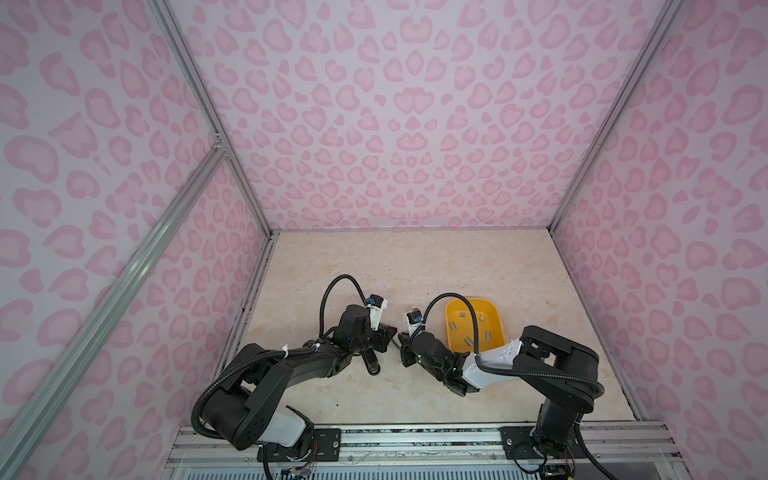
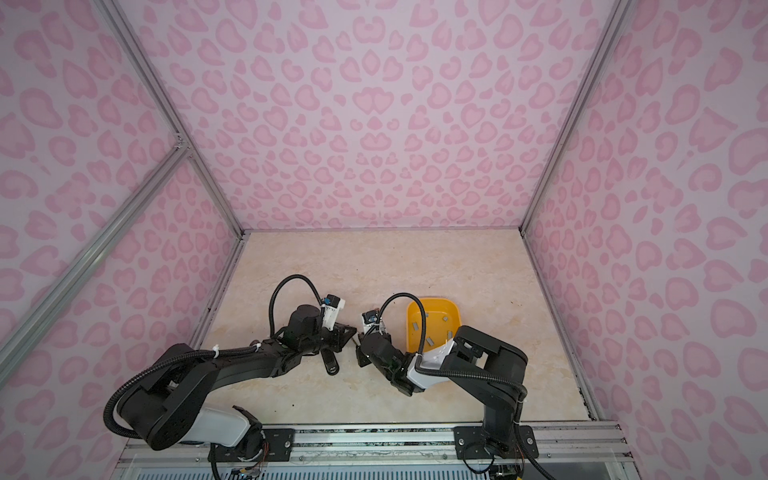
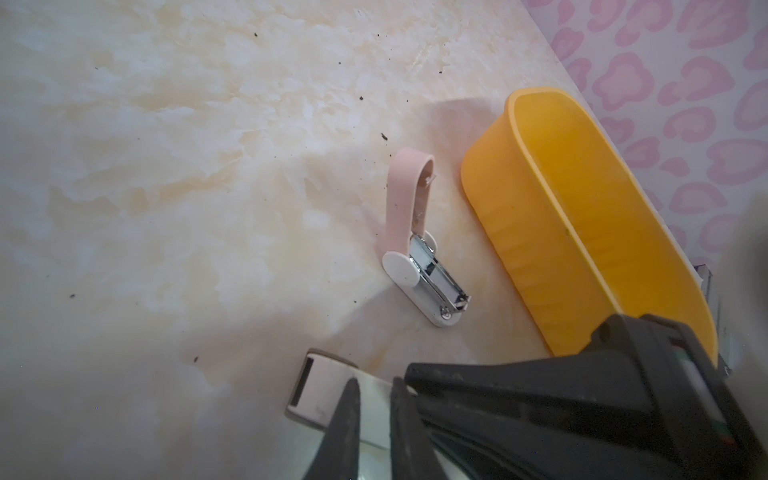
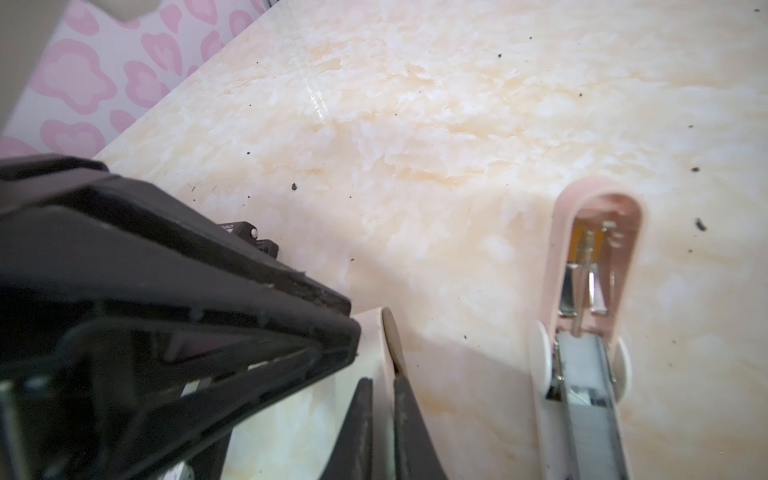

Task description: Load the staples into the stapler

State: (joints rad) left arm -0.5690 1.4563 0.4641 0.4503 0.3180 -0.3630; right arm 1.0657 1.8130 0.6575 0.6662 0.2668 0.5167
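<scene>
Grey staples (image 1: 489, 333) in the yellow bin (image 1: 494, 311) show only from above; only your wrist views show the open stapler (image 3: 409, 232). Your left pincer (image 3: 375, 384) and right pincer (image 4: 382, 381) are both pinched closed.

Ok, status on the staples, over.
Left gripper, right gripper shut at closed stapler, grip unclear. Open stapler looks loaded. Spare staples in tray. Right arm's cable crosses above tray.

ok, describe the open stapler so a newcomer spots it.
Start at the yellow tray. The open stapler lies on the table beside its wall. Unlike the shut stapler nearby, its pink lid is swung open, baring the metal channel.
</scene>
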